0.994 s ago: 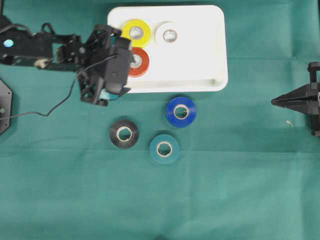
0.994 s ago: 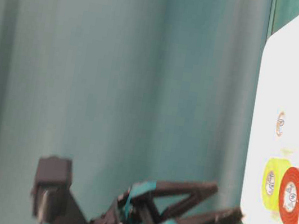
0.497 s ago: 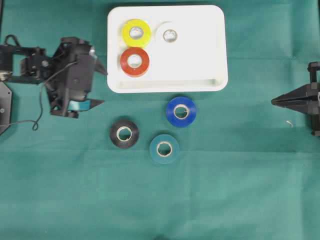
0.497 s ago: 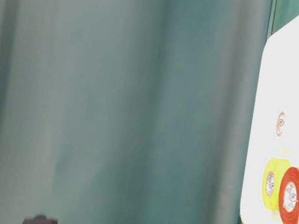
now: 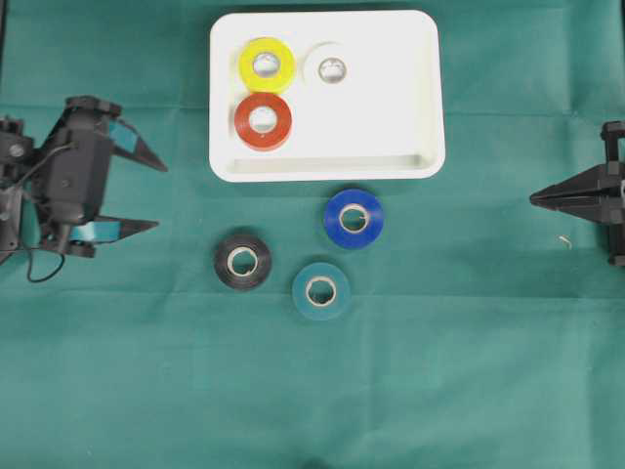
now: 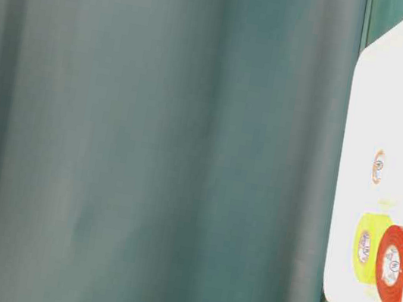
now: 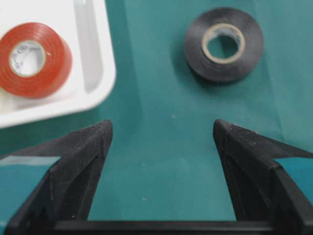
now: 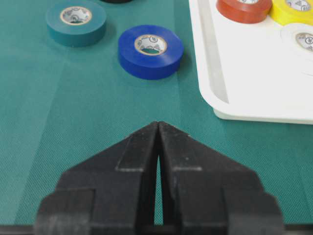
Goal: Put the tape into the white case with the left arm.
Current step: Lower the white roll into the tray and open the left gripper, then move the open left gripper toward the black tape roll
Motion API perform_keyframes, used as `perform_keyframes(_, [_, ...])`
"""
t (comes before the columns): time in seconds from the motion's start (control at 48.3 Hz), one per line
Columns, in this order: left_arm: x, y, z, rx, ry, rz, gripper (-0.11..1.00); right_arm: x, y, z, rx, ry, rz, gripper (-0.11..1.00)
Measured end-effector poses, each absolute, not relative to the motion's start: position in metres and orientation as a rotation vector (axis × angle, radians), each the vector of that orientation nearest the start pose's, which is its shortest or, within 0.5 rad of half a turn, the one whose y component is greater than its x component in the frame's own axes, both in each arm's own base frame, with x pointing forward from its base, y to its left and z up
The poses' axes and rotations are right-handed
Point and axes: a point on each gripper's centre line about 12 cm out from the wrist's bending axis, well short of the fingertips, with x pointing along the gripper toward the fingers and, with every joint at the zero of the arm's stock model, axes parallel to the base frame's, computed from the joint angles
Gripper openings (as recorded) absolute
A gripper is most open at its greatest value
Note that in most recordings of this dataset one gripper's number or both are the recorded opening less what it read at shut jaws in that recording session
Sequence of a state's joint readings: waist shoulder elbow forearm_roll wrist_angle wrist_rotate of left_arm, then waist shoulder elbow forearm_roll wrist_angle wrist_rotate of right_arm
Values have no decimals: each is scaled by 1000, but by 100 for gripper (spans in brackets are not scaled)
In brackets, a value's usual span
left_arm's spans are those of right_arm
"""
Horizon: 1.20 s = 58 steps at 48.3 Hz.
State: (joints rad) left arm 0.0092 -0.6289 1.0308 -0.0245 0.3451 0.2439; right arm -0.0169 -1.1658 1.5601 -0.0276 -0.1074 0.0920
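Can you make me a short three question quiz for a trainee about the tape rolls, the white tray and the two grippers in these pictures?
1. Multiple choice: how many tape rolls lie inside the large shallow white plastic case? A) one B) three C) five
2. True or false: the left gripper with teal-banded black fingers is closed on the black tape roll.
3. Fill in: the tape roll on the green cloth nearest the case is the ___ one.

Key
1. B: the yellow tape roll, the red tape roll and the white tape roll.
2. False: it stands open and empty, apart from that roll.
3. Blue: the blue tape roll.
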Motion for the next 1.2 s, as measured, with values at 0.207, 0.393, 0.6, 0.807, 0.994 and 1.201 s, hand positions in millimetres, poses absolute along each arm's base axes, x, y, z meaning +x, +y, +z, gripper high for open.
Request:
perform_keyframes(0.207, [227, -4, 207, 211, 728, -101, 82, 138, -2, 151, 67, 286, -23, -9])
perform_keyframes(0.393, [228, -8, 203, 217, 745, -119, 82, 138, -2, 151, 67, 286, -23, -9])
perform_keyframes(0.6, [239, -16, 196, 229, 760, -150, 82, 138, -2, 151, 67, 288, -22, -9])
perform_keyframes(0.807, [252, -21, 193, 235, 784, -168, 82, 138, -2, 151, 67, 288, -22, -9])
perform_keyframes(0.994, [254, -21, 193, 235, 786, -168, 82, 138, -2, 151, 67, 286, -23, -9])
perform_keyframes(1.201, [254, -21, 194, 234, 781, -169, 82, 138, -2, 151, 67, 288, -22, -9])
